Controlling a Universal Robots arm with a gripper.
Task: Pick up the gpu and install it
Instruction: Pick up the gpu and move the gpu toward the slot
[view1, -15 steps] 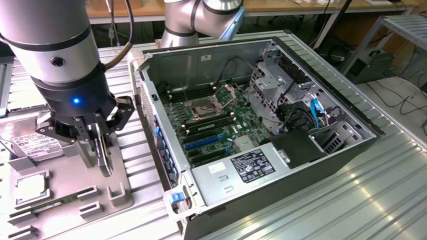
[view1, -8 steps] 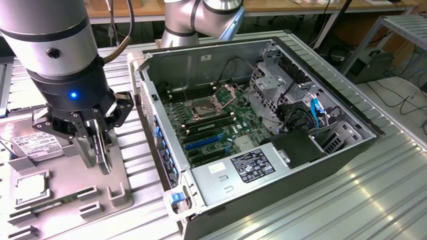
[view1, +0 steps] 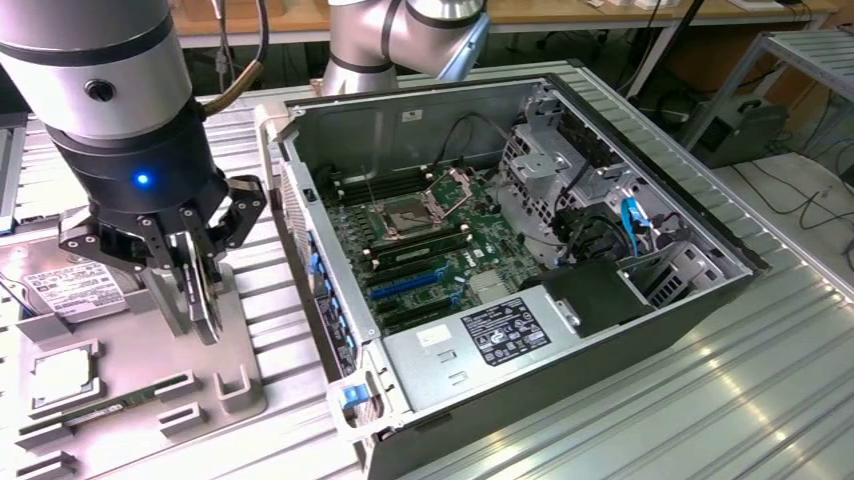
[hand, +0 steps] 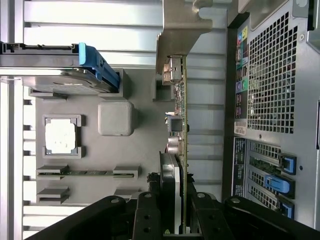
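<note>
The gpu (view1: 203, 292) is a thin dark card standing on edge between my fingers, over the grey fixture tray (view1: 200, 380) at the exterior view's left. My gripper (view1: 191, 285) is shut on the gpu. In the wrist view the gpu (hand: 183, 115) shows edge-on, with its silvery end bracket (hand: 180, 30) at the far end and a flat dark and silvery cooler block close to my gripper (hand: 175, 220). I cannot tell whether the card's lower edge touches the tray.
The open computer case (view1: 694, 215) lies at the exterior view's right, with the motherboard and blue slots (view1: 414, 285) exposed. A hard drive (view1: 74, 285), a processor (view1: 60, 375) and a memory stick (view1: 100, 410) sit on the tray. The case's vented rear (hand: 270, 90) faces the card.
</note>
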